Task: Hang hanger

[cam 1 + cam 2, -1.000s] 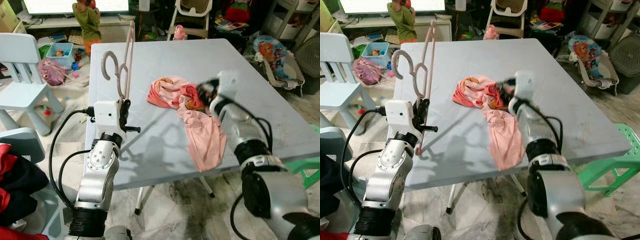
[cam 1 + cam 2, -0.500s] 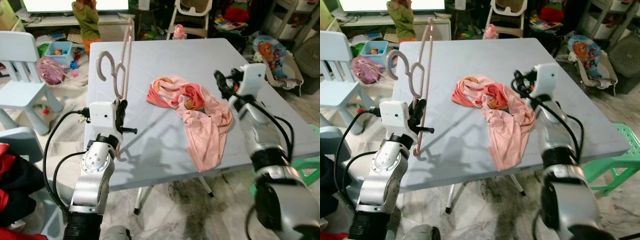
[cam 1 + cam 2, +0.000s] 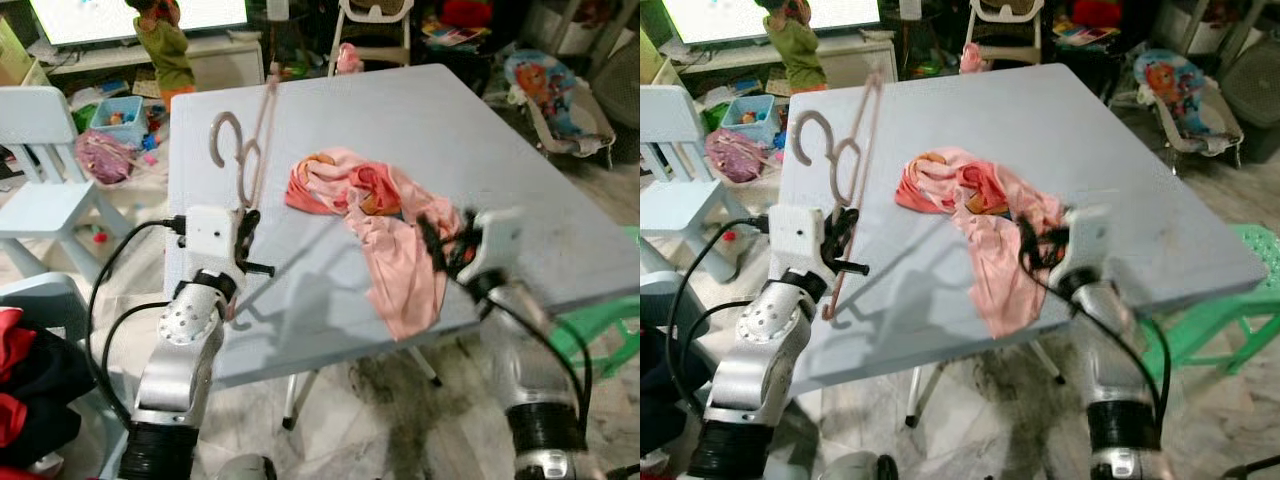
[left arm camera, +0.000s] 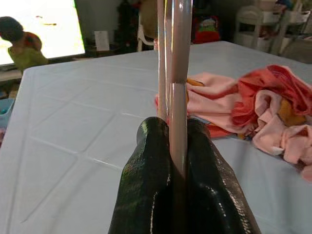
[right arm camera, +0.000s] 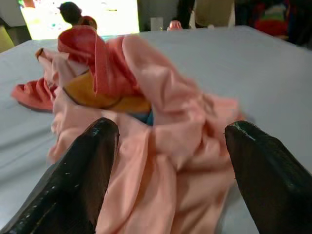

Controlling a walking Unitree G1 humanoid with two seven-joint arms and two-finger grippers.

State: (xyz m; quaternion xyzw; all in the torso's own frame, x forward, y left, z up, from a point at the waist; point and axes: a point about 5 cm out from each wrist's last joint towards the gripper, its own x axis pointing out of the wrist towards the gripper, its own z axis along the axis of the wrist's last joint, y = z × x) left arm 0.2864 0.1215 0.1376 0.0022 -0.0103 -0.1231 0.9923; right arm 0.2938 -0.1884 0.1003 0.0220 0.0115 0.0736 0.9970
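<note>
A pale pink hanger [image 3: 262, 140] stands almost upright over the left edge of the grey-blue table [image 3: 420, 110], hook toward the left. My left gripper [image 3: 245, 235] is shut on its lower bar; the left wrist view has the hanger [image 4: 176, 58] clamped between the black fingers [image 4: 151, 185]. A crumpled pink and orange garment [image 3: 385, 215] lies mid-table, one end reaching almost to the front edge. My right gripper [image 3: 440, 245] is open at the front edge, pointing at the garment [image 5: 146, 112], which lies just beyond its spread fingers [image 5: 92, 161].
A light blue child's chair [image 3: 45, 150] stands left of the table. A person [image 3: 160, 45] stands at the back by a bright screen. A green stool [image 3: 600, 330] is at the right, a baby bouncer [image 3: 555, 90] behind it. Dark clothes [image 3: 25, 390] are piled at lower left.
My right gripper has swung from over the garment out to its right, then down to the table's front edge facing the garment. The left gripper keeps the hanger. The camera has shifted slightly.
</note>
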